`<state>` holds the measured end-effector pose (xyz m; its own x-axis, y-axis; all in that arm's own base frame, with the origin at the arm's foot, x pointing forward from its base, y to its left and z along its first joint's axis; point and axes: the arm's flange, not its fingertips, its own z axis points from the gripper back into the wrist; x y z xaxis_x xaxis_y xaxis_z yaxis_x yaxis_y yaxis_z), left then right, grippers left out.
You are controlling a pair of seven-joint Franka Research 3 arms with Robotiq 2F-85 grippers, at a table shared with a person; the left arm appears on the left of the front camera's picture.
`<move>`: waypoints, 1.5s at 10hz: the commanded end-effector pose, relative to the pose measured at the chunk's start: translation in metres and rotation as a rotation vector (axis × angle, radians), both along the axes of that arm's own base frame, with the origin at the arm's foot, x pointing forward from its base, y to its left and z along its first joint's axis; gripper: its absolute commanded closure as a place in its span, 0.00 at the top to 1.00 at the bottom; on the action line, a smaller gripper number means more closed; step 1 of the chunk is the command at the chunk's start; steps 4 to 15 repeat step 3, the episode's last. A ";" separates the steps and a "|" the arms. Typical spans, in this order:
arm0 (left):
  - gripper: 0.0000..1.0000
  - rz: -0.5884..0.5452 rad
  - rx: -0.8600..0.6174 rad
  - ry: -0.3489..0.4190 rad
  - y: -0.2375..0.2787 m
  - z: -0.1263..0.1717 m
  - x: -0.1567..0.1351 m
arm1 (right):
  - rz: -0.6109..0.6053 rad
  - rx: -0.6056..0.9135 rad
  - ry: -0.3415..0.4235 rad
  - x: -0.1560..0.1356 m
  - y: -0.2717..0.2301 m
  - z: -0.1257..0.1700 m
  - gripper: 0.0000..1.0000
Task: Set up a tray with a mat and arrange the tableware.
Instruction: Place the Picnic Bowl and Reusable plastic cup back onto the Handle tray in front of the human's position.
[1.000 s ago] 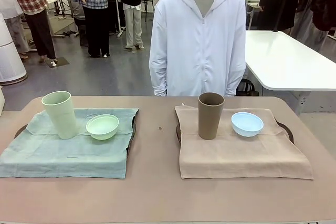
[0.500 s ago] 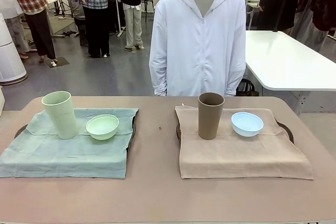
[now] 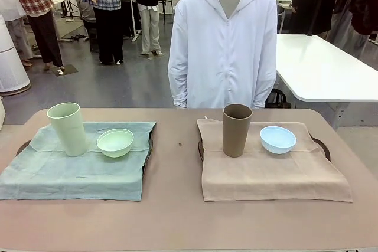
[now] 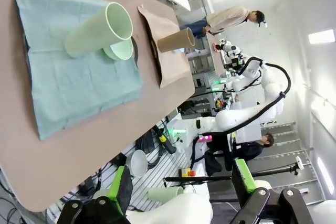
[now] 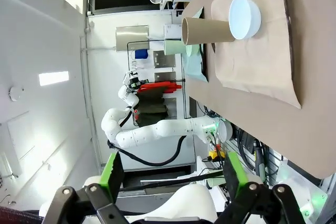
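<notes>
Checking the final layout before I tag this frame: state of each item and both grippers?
Green tumbler: upright on green mat.
Green bowl: upright, on green mat.
Brown tumbler: upright on tan mat.
Blue bowl: upright, on tan mat.
Left gripper: open, holding nothing.
Right gripper: open, holding nothing.

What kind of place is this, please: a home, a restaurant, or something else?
Probably a robotics lab or workshop, not a home. White robot arms stand at other tables, people stand about on an open grey floor, and cables hang under the brown table.
</notes>
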<state>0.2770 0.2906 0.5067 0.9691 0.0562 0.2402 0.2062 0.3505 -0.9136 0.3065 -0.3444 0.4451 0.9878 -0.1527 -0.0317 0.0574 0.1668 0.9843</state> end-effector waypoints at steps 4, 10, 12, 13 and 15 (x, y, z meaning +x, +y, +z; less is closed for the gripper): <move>1.00 0.001 -0.018 -0.025 -0.001 0.000 -0.003 | -0.003 0.001 0.006 -0.001 0.000 -0.003 1.00; 1.00 0.001 -0.018 -0.025 -0.001 0.000 -0.003 | -0.003 0.001 0.006 -0.001 0.000 -0.003 1.00; 1.00 0.001 -0.018 -0.025 -0.001 0.000 -0.003 | -0.003 0.001 0.006 -0.001 0.000 -0.003 1.00; 1.00 0.001 -0.018 -0.025 -0.001 0.000 -0.003 | -0.003 0.001 0.006 -0.001 0.000 -0.003 1.00; 1.00 0.001 -0.018 -0.025 -0.001 0.000 -0.003 | -0.003 0.001 0.006 -0.001 0.000 -0.003 1.00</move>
